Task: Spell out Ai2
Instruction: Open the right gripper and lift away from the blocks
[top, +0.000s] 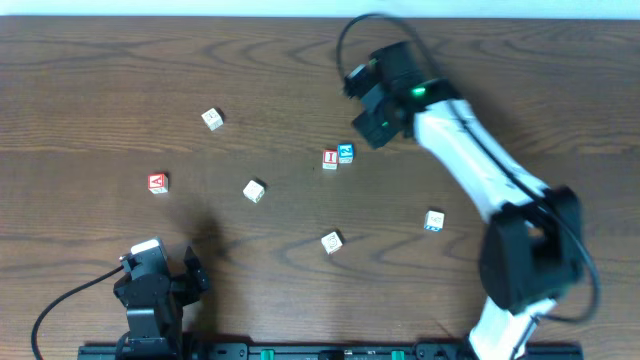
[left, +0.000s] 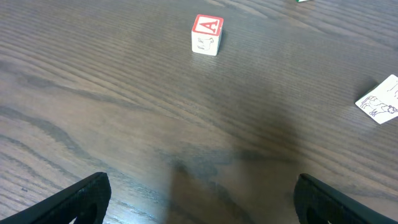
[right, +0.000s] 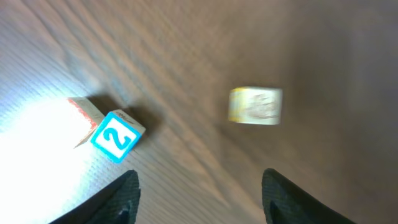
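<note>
A red "A" block (top: 158, 183) sits at the left of the table; it also shows in the left wrist view (left: 206, 34). A red "I" block (top: 330, 159) and a blue "2" block (top: 346, 153) stand touching side by side near the middle. In the right wrist view the "2" block (right: 117, 137) lies next to the red block (right: 83, 115). My right gripper (top: 372, 128) hovers just up and right of that pair, open and empty (right: 199, 199). My left gripper (top: 172, 285) rests at the front left, open and empty (left: 199, 199).
Several plain white blocks lie around: one at the upper left (top: 212, 119), one left of centre (top: 254, 190), one in front of centre (top: 331, 241), one with blue marks at the right (top: 433, 220). A pale block (right: 255, 104) shows in the right wrist view.
</note>
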